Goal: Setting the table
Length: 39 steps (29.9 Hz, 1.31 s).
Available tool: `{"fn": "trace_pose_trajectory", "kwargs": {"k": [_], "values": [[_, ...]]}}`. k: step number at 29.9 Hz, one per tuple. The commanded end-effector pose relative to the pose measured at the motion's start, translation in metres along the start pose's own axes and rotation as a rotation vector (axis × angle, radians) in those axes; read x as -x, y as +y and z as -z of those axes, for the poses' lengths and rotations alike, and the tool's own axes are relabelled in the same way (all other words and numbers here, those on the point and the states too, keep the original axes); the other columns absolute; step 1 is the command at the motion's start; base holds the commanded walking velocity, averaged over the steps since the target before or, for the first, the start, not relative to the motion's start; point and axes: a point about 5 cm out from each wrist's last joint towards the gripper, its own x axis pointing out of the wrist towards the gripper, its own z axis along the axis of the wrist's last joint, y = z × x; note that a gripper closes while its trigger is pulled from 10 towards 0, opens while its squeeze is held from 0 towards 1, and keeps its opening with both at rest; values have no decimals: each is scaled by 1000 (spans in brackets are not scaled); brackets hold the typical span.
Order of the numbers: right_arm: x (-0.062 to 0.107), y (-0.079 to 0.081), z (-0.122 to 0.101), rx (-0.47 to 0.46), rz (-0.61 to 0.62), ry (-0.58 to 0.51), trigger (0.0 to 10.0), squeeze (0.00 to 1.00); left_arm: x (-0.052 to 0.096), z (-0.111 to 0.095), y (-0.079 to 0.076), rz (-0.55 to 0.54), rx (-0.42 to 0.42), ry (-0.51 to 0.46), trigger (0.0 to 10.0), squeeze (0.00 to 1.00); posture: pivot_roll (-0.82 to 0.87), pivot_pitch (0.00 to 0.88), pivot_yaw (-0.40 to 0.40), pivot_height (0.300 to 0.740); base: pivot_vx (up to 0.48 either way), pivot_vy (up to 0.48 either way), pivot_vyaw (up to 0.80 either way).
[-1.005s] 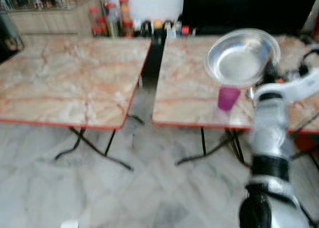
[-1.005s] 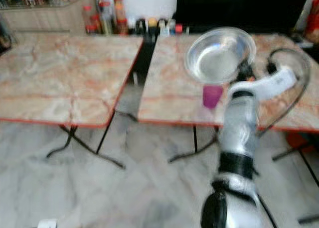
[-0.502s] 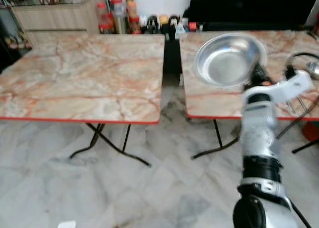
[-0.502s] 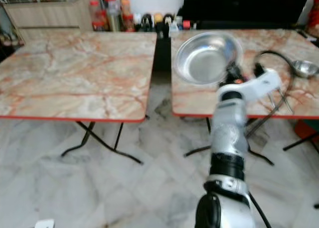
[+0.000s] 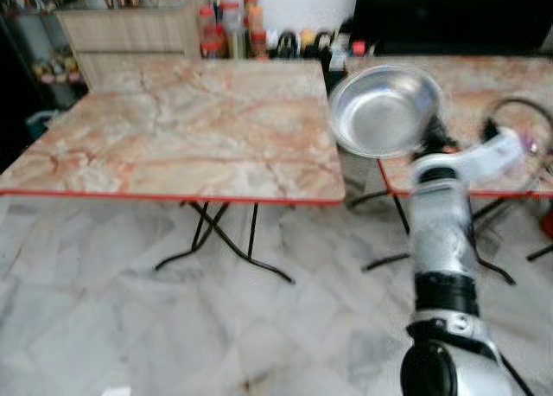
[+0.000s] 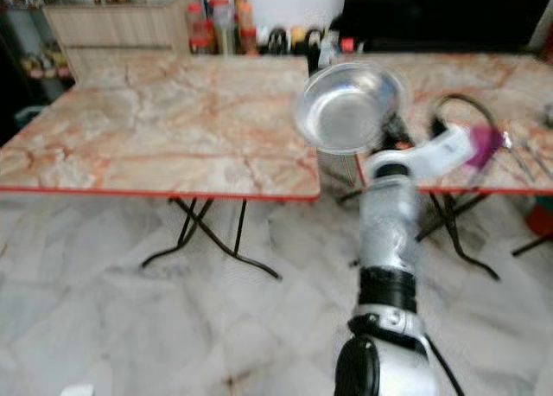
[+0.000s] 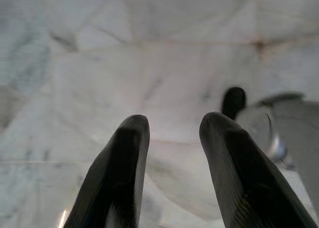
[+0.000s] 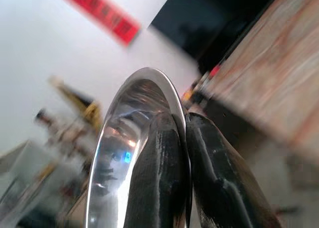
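Two marble-patterned, red-edged worktops: the left one [image 5: 181, 128] has swung nearer centre as I turned. My right fingers [image 8: 184, 153] stay clamped on the round shiny steel bowl's [image 5: 384, 111] rim, aloft over the gap; left fingers [image 7: 129, 153] hang parted, idle. Placement pending.

Head stereo pair looks forward and down from standing height; both eyes share the two marble counters [image 5: 181, 128], floor [image 5: 130, 327] and raised right arm [image 6: 389, 232]. Left wrist cam points straight down at floor tiles [image 7: 149, 63], close. Right wrist cam sights along its end effector [image 8: 185, 153], bowl rim [image 8: 129, 103] at 10 o'clock.
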Motion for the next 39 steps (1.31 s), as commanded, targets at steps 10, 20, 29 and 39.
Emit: {"fn": "trace_pose_trajectory", "kwargs": {"k": [10,20,29,39], "values": [[-3,-8,-9,-20,15,-29,10000,0,1,4,-2,-1,-4,9,10000,0,37,0,13,732,0,480,0],[-3,-12,-8,-36,21,-22,10000,0,0,3,-2,-8,0,7,10000,0,43,0,10,732,0,480,0],[-4,-12,-6,-41,18,-17,10000,0,0,2,-1,-23,-1,2,10000,0,52,0,9,732,0,463,0],[-3,-14,-2,-34,21,-1,10000,0,1,2,0,-23,10,-9,10000,0,57,0,10,732,0,33,0]]}}
